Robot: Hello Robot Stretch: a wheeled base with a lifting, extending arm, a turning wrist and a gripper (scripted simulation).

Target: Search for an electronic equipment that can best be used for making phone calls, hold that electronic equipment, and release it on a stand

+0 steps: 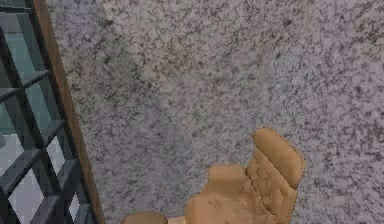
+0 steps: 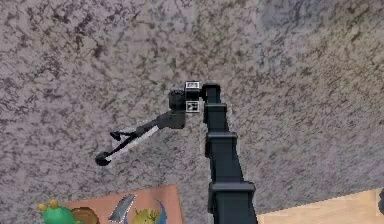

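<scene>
Jaws empty above carpet (image 2: pixel 60 80); search for phone in hand; next calls for scanning worktop (image 2: pixel 165 200) clutter.

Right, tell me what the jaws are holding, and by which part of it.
Nothing is held. The jaws' thin dark fingers show at the far end with only bare speckled grey carpet floor behind them.

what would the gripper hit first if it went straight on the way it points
Way looks free at first: ahead of the gripper lies speckled floor, then the tan board with toys at the picture's lower left. It may skim the tan surface below; depth is unclear.
</scene>
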